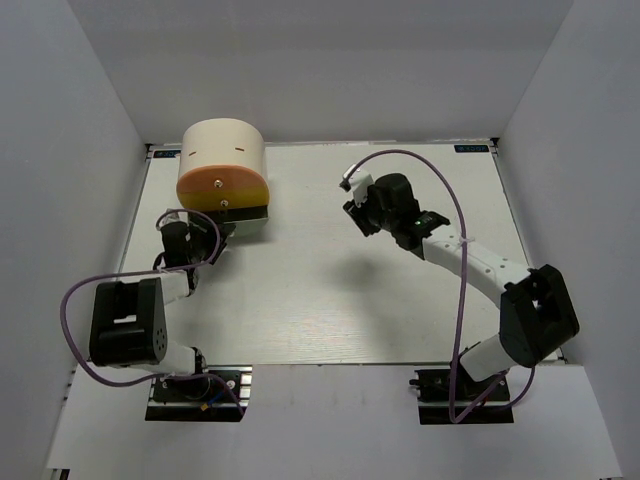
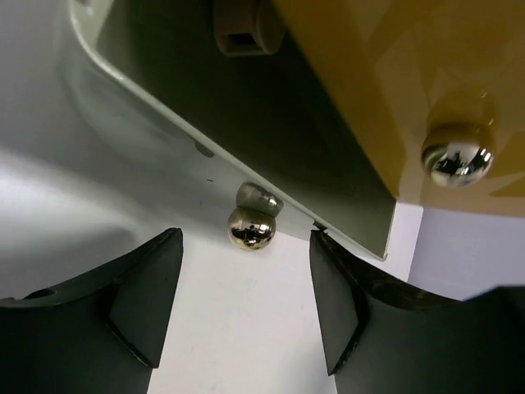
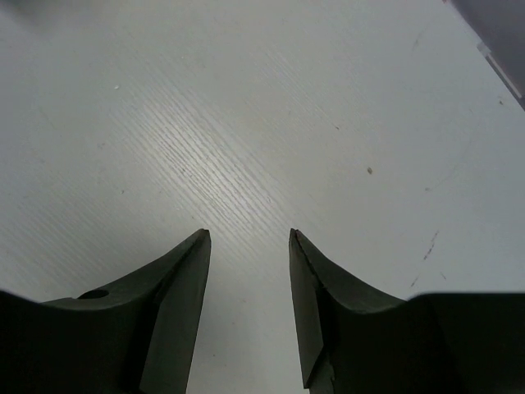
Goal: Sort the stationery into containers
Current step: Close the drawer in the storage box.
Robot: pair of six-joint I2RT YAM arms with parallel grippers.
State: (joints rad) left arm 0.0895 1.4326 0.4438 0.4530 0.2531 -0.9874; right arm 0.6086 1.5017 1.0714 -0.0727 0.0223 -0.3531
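Note:
The container, a cream drum-shaped organiser [image 1: 222, 165] with an orange front, stands at the back left of the table. My left gripper [image 1: 178, 222] sits just below its left corner. In the left wrist view this gripper [image 2: 246, 261] is open, and a small gold knob [image 2: 251, 227] on a grey panel [image 2: 246, 115] lies just ahead of the gap, untouched. A second knob [image 2: 457, 158] shows on the orange front [image 2: 385, 74]. My right gripper [image 1: 360, 212] hovers right of centre; its wrist view shows it [image 3: 249, 238] open over bare table. No stationery is in view.
White walls close in the table [image 1: 330, 300] on the left, back and right. A purple cable [image 1: 440, 165] loops above the right arm, and another [image 1: 70, 300] curls beside the left arm. The table's far edge [image 3: 496, 61] shows at the upper right of the right wrist view.

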